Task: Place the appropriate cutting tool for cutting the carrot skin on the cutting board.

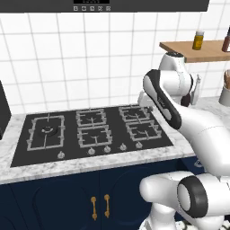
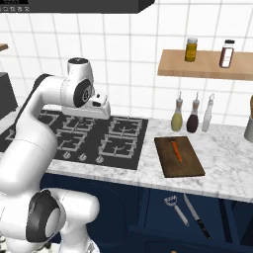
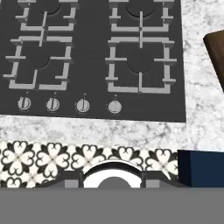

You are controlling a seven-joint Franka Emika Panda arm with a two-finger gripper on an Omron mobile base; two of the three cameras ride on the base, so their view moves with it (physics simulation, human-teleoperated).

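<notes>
The dark brown cutting board (image 2: 190, 165) lies on the marble counter right of the stove, and its corner shows in the hand view (image 3: 216, 46). The small orange carrot (image 2: 177, 150) rests on the board. Below the counter, a peeler (image 2: 175, 207) with a white handle and a dark-handled knife (image 2: 196, 217) lie in an open drawer. My gripper (image 2: 99, 112) hangs over the stove's middle burners, well left of the board. Its fingers are hidden, so I cannot tell how they stand.
The black gas stove (image 2: 123, 143) with its knobs (image 3: 83, 105) spreads under the hand. Three bottles (image 2: 193, 118) stand behind the board. A tan wall shelf (image 2: 207, 66) carries two jars. The blue drawer's corner (image 3: 201, 168) shows in the hand view.
</notes>
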